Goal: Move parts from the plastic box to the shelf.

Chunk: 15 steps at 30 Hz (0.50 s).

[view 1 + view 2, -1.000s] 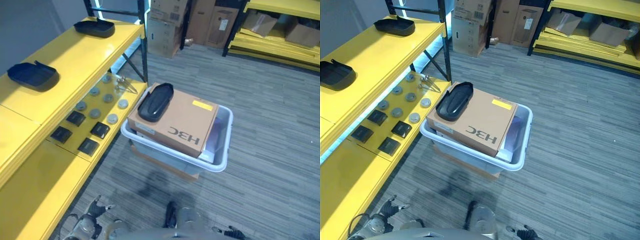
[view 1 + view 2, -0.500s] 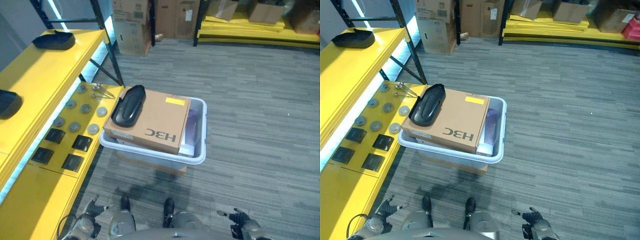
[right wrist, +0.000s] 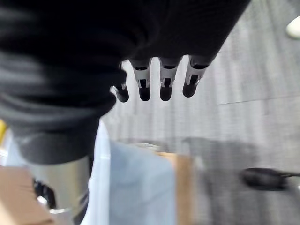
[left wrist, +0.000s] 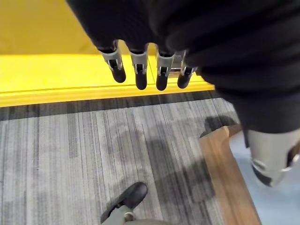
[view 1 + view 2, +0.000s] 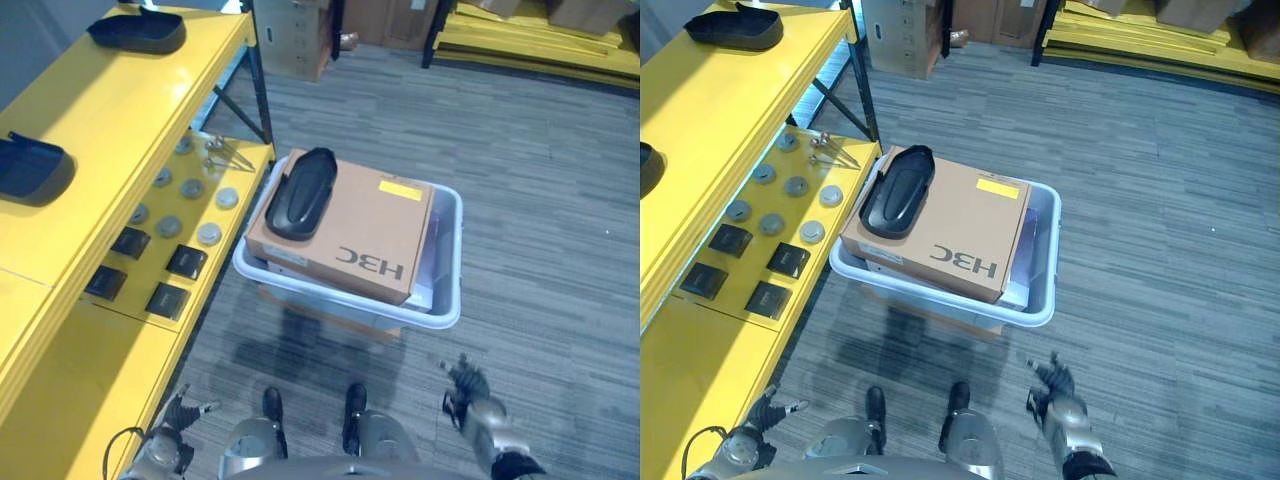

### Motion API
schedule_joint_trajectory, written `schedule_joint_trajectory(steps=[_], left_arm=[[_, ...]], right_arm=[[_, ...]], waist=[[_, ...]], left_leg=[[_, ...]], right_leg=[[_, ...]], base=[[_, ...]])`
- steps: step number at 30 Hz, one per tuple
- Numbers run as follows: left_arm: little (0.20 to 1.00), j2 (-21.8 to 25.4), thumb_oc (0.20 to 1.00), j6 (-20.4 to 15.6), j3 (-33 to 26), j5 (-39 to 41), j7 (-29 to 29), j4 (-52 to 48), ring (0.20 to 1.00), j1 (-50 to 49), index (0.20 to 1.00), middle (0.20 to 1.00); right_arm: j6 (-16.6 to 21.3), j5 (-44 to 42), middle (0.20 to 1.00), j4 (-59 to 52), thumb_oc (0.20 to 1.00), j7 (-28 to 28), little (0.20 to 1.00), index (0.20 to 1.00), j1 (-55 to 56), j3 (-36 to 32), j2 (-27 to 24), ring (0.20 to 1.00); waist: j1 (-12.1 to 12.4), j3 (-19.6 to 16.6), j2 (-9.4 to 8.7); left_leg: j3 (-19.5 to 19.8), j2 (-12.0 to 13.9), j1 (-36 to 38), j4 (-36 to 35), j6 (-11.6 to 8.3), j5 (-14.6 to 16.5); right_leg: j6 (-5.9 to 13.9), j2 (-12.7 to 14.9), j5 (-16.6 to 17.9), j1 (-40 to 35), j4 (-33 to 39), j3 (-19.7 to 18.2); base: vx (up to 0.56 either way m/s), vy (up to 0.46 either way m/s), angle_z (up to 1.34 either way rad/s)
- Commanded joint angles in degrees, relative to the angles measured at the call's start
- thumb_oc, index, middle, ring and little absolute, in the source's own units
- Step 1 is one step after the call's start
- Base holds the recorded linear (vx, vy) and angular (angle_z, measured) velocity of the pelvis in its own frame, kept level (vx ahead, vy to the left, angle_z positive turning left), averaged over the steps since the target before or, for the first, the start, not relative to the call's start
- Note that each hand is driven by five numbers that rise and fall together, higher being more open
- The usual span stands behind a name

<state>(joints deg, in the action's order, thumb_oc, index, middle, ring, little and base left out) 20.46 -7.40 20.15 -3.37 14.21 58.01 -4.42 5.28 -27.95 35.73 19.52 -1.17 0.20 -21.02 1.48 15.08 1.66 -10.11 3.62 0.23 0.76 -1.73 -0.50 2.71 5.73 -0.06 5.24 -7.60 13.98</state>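
Even indoor light, soft shadows, blurred right wrist view

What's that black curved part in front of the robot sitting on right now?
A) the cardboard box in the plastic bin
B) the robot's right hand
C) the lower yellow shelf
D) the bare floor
A: the black part lies on top of the cardboard box, which sits in the plastic bin; both hands hang low, holding nothing.

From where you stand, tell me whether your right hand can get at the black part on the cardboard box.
Probably yes. The black part lies bare atop the cardboard box; the open right hand hangs low and empty.
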Motion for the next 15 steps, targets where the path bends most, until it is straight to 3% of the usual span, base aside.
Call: schedule_joint_trajectory(steps=[1, 2, 7, 9, 10, 11, 15], left_arm=[[1.0, 1.3, 1.0, -1.7, -2.2, -0.8, 1.8, 0.2, 1.0, -1.6, 1.0, 1.0], [1.0, 1.2, 1.0, -1.7, -3.2, -0.8, 1.7, 0.3, 1.0, -2.0, 1.0, 1.0], [1.0, 0.3, 1.0, -2.1, -5.3, -0.7, 1.5, 1.9, 1.0, -3.5, 1.0, 1.0], [1.0, -0.3, 1.0, -2.1, -5.9, -1.1, 1.3, 3.0, 1.0, -3.6, 1.0, 1.0], [1.0, -0.4, 1.0, -2.1, -5.9, -1.2, 1.4, 3.0, 1.0, -3.5, 1.0, 1.0], [1.0, -0.9, 1.0, -1.6, -5.7, -1.3, 1.5, 3.3, 1.0, -3.6, 1.0, 1.0], [1.0, -1.6, 1.0, -2.3, -4.2, -1.1, 2.5, 4.1, 1.0, -3.9, 1.0, 1.0]], right_arm=[[8.6, 2.4, 1.0, -10.8, 1.0, 15.7, 1.0, 1.0, -0.9, -5.9, -4.3, 1.0], [9.6, 5.8, 1.0, -16.7, 1.0, 20.6, 1.0, 1.0, -1.6, -8.6, -5.0, 1.0], [9.4, 9.0, 1.0, -29.0, 1.0, 29.2, 1.0, 1.0, -3.7, -14.6, -7.9, 1.0], [5.5, 10.3, 1.0, -31.7, 1.0, 27.6, 1.0, 1.0, -4.7, -16.8, -9.2, 1.0], [5.4, 10.3, 1.0, -31.8, 1.0, 27.5, 1.0, 1.0, -4.7, -16.8, -9.2, 1.0], [1.9, 11.8, 1.0, -31.8, 1.0, 25.7, 1.0, 1.0, -5.8, -16.8, -10.9, 1.0], [-1.5, 10.9, 1.0, -28.0, 1.0, 21.8, 1.0, 1.0, -11.0, -12.8, -14.1, 1.0]], waist=[[0.6, -2.1, -1.5], [0.7, -2.5, -1.47], [1.5, -3.9, -1.44], [1.9, -4.4, -1.47], [1.9, -4.4, -1.42], [2.6, -4.7, -1.57], [4.8, -4.4, -1.67]], left_leg=[[-1.0, 2.9, -3.8, 2.6, -0.54, 0.2], [-1.0, 2.8, -4.1, 2.3, -0.49, 0.1], [-1.1, 2.7, -3.3, 1.4, -0.7, 0.1], [-0.9, 2.7, -2.8, 1.1, -0.91, 0.2], [-0.9, 2.7, -2.7, 1.0, -0.91, 0.2], [-0.5, 2.6, -2.6, 0.9, -1.02, 0.2], [0.3, 2.6, -3.3, 1.7, -1.12, 0.2]], right_leg=[[7.36, 6.0, 1.2, -1.2, 1.7, 0.1], [7.42, 6.0, 1.3, -1.1, 2.0, 0.2], [7.83, 6.3, 1.1, -2.2, 2.8, 1.1], [7.83, 6.4, 1.0, -2.9, 3.1, 1.4], [7.84, 6.4, 1.0, -3.0, 3.2, 1.4], [7.79, 6.6, 0.9, -3.5, 3.4, 1.6], [7.7, 7.2, 0.9, -3.7, 3.2, 2.7]], base=[[-0.01, 0.059, 0.01], [0.0, 0.065, 0.01], [0.04, 0.058, 0.01], [0.09, 0.057, 0.0], [0.09, 0.058, 0.02], [0.06, 0.043, 0.02], [0.07, 0.063, 0.02]])
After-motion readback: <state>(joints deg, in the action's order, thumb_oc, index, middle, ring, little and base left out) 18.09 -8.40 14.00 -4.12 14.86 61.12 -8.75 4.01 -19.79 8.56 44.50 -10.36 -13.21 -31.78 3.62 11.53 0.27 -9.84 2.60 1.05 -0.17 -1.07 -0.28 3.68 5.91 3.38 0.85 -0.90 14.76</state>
